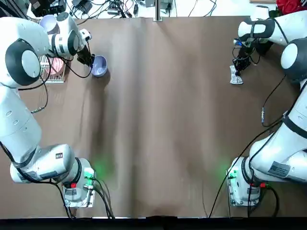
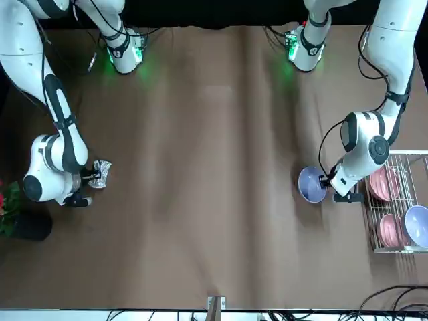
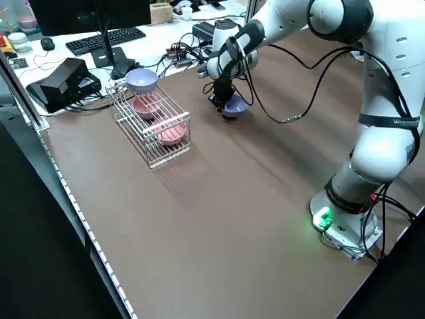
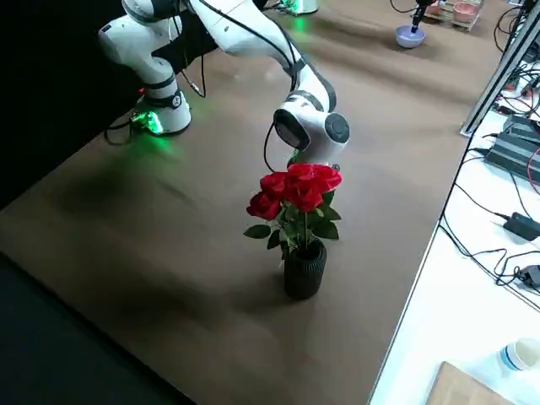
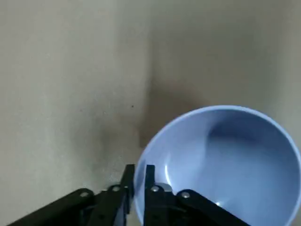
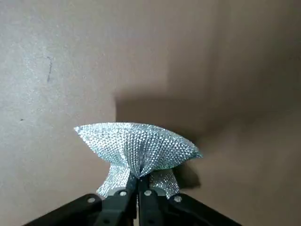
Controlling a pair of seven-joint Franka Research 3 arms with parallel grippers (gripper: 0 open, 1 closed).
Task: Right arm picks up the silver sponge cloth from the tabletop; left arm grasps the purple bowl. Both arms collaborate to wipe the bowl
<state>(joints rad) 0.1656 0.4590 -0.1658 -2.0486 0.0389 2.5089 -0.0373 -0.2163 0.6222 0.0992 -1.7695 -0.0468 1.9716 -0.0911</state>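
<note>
- We see the two fingers of the left gripper (image 5: 139,167) still a little open around the edge of the purple bowl (image 5: 225,165), one finger inside and one outside.
- We see the two fingers of the right gripper (image 6: 139,178) close together, squeezing the silver sponge cloth (image 6: 136,146) in its middle, so it puffs out like a bow.
- Our big landmark is the metal rack (image 3: 151,123), on the robot's left side of the table.
- The purple bowl and the left gripper are near the rack, on the side that looks toward the right arm (image 1: 292,62). We can see the bowl's smooth, pale inside. We cannot tell if the bowl touches the table.
- The silver sponge cloth and the right gripper are well apart from the rack, way across the brown tabletop (image 1: 158,120). The cloth's dark shadow falls on the table next to it.
- The left arm (image 1: 24,115) bends out over the table, and its hand end is just beside the rack.
- Inside the rack we see pink bowls (image 3: 170,133), and another purple bowl (image 3: 141,79) sits at the rack too.
- Far from the rack, near the right gripper, we see red flowers (image 4: 299,187) with green leaves in a black pot (image 4: 305,270). The pot stands upright.
</note>
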